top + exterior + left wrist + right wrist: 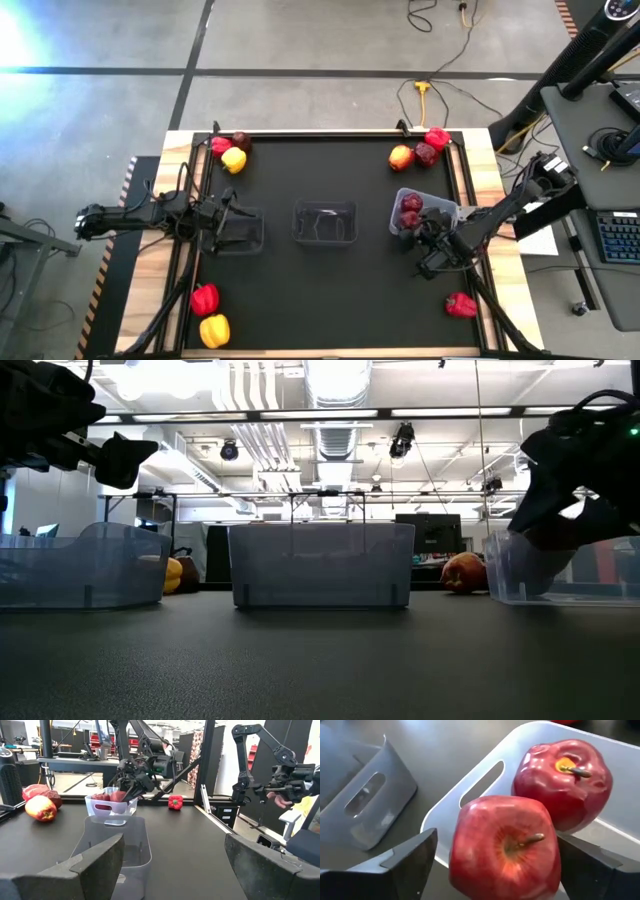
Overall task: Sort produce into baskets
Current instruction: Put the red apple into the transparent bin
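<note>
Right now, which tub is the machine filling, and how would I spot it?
Look along the black table to its right side, where the right arm's fingers stand open. There sits a see-through tub, turned askew. It alone holds fruit: two dark red apples; the other two tubs look empty.

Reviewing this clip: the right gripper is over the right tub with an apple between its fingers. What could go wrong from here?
1. The right gripper is open around the near apple, which sits by the right tub's rim; it might roll out or get nudged as the gripper lifts.
2. That tub looks skewed and could shift if bumped.
3. A red pepper lies close to the right arm's path.
</note>
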You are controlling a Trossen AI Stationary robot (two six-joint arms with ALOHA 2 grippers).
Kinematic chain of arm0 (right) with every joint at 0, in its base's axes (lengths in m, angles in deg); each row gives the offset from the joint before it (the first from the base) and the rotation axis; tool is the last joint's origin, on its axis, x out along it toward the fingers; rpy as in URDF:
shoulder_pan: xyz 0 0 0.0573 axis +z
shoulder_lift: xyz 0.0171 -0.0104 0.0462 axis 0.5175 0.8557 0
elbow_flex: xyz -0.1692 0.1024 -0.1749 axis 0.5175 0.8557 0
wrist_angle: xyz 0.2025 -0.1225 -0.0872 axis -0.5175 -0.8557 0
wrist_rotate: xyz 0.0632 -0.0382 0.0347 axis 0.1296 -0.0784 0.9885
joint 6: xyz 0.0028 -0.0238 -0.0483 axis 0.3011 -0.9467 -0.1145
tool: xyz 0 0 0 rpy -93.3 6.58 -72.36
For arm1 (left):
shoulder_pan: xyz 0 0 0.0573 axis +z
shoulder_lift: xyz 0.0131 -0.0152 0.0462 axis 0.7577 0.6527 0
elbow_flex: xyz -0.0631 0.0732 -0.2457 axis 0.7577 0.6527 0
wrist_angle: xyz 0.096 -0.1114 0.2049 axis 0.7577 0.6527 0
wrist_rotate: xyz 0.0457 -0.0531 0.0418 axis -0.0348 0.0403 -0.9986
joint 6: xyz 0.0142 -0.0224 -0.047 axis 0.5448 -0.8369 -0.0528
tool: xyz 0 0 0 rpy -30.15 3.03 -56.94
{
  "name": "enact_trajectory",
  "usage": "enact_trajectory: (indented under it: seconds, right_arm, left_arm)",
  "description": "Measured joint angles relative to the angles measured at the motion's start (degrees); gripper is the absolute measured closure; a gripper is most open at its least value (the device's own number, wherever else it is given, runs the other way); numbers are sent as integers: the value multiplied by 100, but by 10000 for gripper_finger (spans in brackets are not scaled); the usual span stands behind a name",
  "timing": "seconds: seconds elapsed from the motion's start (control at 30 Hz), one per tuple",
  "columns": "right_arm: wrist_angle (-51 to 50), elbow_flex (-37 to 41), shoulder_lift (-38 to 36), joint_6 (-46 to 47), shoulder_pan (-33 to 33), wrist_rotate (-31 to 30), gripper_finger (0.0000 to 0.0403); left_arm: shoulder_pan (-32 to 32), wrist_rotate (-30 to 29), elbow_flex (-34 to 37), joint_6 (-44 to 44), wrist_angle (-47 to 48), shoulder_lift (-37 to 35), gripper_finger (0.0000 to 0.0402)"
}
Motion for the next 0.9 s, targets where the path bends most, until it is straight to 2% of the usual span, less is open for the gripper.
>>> enact_trajectory:
  seconds: [0.23,0.4,0.9]
  right_arm:
    - [-95,-459,-10,-779,-48,371,40]
    - [-534,-826,-15,-1115,-97,507,40]
    - [-1284,-923,-102,-60,-150,627,39]
  left_arm:
    - [0,0,-2,1,0,0,75]
    - [1,0,0,1,0,0,75]
    - [-1,0,-2,1,0,0,75]
